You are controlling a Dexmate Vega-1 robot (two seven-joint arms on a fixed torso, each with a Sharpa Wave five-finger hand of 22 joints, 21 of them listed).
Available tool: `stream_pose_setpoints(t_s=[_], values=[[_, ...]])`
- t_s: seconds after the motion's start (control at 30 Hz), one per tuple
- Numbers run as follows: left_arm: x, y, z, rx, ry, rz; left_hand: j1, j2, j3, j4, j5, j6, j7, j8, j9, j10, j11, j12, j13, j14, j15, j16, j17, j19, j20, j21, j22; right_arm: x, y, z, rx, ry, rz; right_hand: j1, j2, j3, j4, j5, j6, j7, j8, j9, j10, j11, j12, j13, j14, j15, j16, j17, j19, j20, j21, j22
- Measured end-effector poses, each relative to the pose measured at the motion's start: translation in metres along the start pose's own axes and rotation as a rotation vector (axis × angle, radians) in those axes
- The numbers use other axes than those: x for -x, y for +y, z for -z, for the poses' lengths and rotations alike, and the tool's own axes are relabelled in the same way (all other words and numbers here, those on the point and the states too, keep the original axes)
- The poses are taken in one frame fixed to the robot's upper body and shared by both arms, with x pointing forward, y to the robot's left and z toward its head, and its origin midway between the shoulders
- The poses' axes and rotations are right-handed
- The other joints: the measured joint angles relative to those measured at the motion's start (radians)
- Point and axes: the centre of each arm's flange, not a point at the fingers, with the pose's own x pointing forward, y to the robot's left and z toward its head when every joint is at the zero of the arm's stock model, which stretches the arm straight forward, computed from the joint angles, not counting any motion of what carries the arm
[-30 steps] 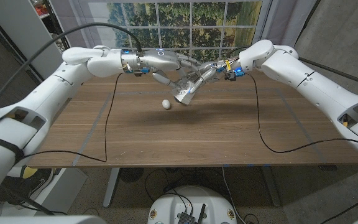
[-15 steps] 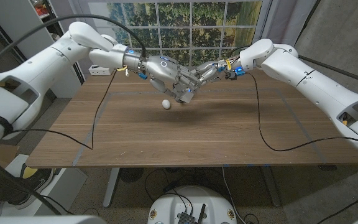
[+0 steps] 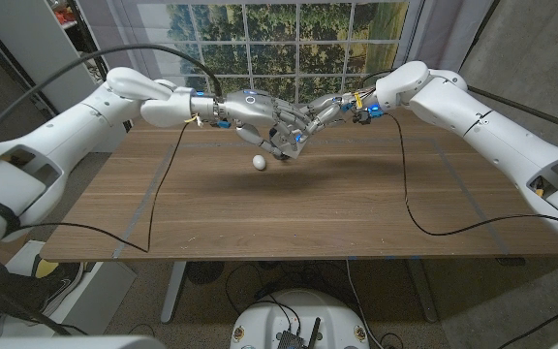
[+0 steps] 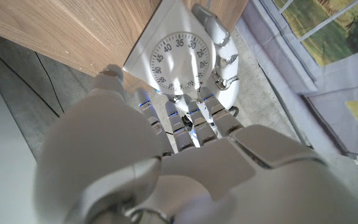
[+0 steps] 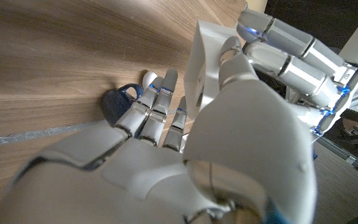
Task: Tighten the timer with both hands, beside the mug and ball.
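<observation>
Both hands on the timer [image 4: 180, 63], held in the air over the far middle of the tabletop [image 3: 289, 208], above and just beyond the ball [image 3: 258, 163].

Left hand [image 3: 255, 109]: in the left wrist view the dial faces this hand squarely and its fingers [image 4: 199, 115] are at the dial's lower rim, short of the centre. They are part open, so I read it as not gripping.

Right hand [image 3: 320, 111]: in the right wrist view the fingers [image 5: 159, 111] wrap the white body from the back and side. One fingertip of this hand also curls over the timer's edge in the left wrist view. It's holding the body.

Key relation: dial face toward the left hand, back toward the right hand. The knob axis runs roughly along the line between the two palms. Judgement: the right hand braces the body while the left twists about that axis. Both are equally near, both already in contact.

Mug [image 5: 115, 104]: dark, handle visible, on the tabletop beside the ball past the right fingers. Can't see inside it, so contents unknown.

Risk, as a guess: if the left fingers are off-centre on the knob, the twist turns the whole body in the right hand rather than winding it.
</observation>
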Motion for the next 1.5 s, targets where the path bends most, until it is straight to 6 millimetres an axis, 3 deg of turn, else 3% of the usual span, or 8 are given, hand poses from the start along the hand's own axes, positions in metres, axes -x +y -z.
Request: stream_pose_setpoints(t_s=[0.43,0.47,0.5,0.53,0.6,0.67,1.07,1.5], values=[[-0.013,-0.008,-0.014,0.253,0.15,-0.124,-0.029,-0.014,-0.037,0.023,0.004,-0.054,-0.002,-0.024,0.004,-0.003,0.022,0.001,0.006,0.02,0.005,0.012,0.018,0.011,0.011,0.0,0.0,0.001,-0.003,0.002,0.019,-0.001,0.01,0.0,0.0,0.0,0.0,-0.001,0.0,0.0,-0.004,0.0,0.0,0.0,0.0,0.0,0.0,0.0,-0.005,0.006,0.0,0.0,0.0,0.0],[-0.014,-0.008,-0.016,0.263,0.153,-0.134,-0.035,-0.019,-0.041,0.027,0.008,-0.055,-0.002,-0.027,0.004,0.001,0.021,0.001,0.007,0.02,0.005,0.012,0.116,0.013,0.012,0.003,0.0,0.001,-0.003,0.002,0.02,-0.001,0.011,0.0,0.0,0.0,0.0,-0.001,0.002,0.002,-0.004,0.0,0.0,0.0,0.0,0.0,0.0,0.0,-0.008,0.006,0.0,0.0,0.0,0.0],[-0.014,-0.006,-0.018,0.291,0.161,-0.159,-0.037,-0.021,-0.042,0.029,0.008,-0.055,-0.002,-0.027,0.004,0.004,0.018,0.001,0.007,0.02,0.005,0.012,0.349,0.016,0.01,0.008,0.0,0.001,-0.003,0.001,0.023,-0.003,0.011,-0.001,-0.001,0.0,0.0,-0.001,0.004,0.004,-0.005,0.0,0.0,0.0,0.0,0.0,0.0,0.0,-0.008,0.006,0.0,0.0,0.0,0.0],[-0.015,-0.002,-0.019,0.319,0.166,-0.197,-0.039,-0.018,-0.046,0.033,0.008,-0.055,-0.002,-0.027,0.004,0.004,0.018,0.002,0.007,0.014,0.0,-0.004,0.337,0.022,0.011,0.008,0.0,0.001,-0.003,0.002,0.023,-0.003,0.013,-0.001,-0.001,0.0,0.0,-0.003,0.004,0.004,-0.007,0.0,0.0,0.0,0.0,0.0,0.0,0.0,-0.008,0.006,0.0,0.0,0.0,0.0],[-0.016,0.006,-0.022,0.357,0.168,-0.254,-0.047,-0.021,-0.052,0.033,0.008,-0.055,-0.002,-0.027,0.004,0.007,0.015,0.008,0.007,0.024,0.001,0.005,0.071,0.023,0.012,0.008,0.0,0.0,-0.001,0.004,0.021,-0.001,0.008,-0.001,-0.001,0.0,0.0,-0.004,0.004,0.004,-0.008,0.0,0.0,0.0,0.0,0.0,0.0,0.0,-0.009,0.011,0.0,0.0,0.0,0.0],[-0.014,0.009,-0.022,0.41,0.19,-0.299,-0.052,-0.017,-0.059,0.037,0.008,-0.055,-0.002,-0.027,0.004,0.014,0.017,0.008,0.011,0.032,0.004,0.008,0.015,0.027,0.016,0.008,0.0,0.0,-0.001,0.004,0.023,-0.002,0.008,-0.001,-0.001,0.0,0.0,-0.004,0.004,0.004,-0.009,0.0,0.001,0.001,0.0,0.0,0.0,0.0,-0.009,0.011,0.0,0.0,0.0,0.0],[0.018,0.046,-0.018,0.586,0.263,-0.578,-0.062,-0.019,-0.077,0.043,0.027,-0.003,-0.004,-0.011,0.009,0.023,0.015,0.014,0.016,0.043,0.004,0.008,0.005,0.028,0.018,0.008,-0.005,0.003,0.002,0.01,0.012,-0.005,0.018,-0.007,-0.007,0.0,0.0,-0.007,0.003,0.004,-0.014,0.0,0.003,0.003,0.0,0.0,0.005,-0.005,-0.009,0.016,0.0,0.0,0.0,0.0],[0.04,0.051,-0.016,0.449,0.37,-0.461,0.01,-0.01,-0.08,0.012,0.045,0.042,-0.007,-0.007,0.006,-0.011,0.0,0.001,0.021,0.005,0.002,-0.008,0.0,-0.001,0.021,-0.004,-0.005,0.011,0.005,0.01,-0.008,-0.008,0.032,-0.011,-0.011,0.0,0.0,-0.004,0.008,0.003,-0.01,0.0,0.003,0.003,0.01,0.0,0.007,-0.003,-0.013,0.02,0.0,0.0,0.0,0.0]])
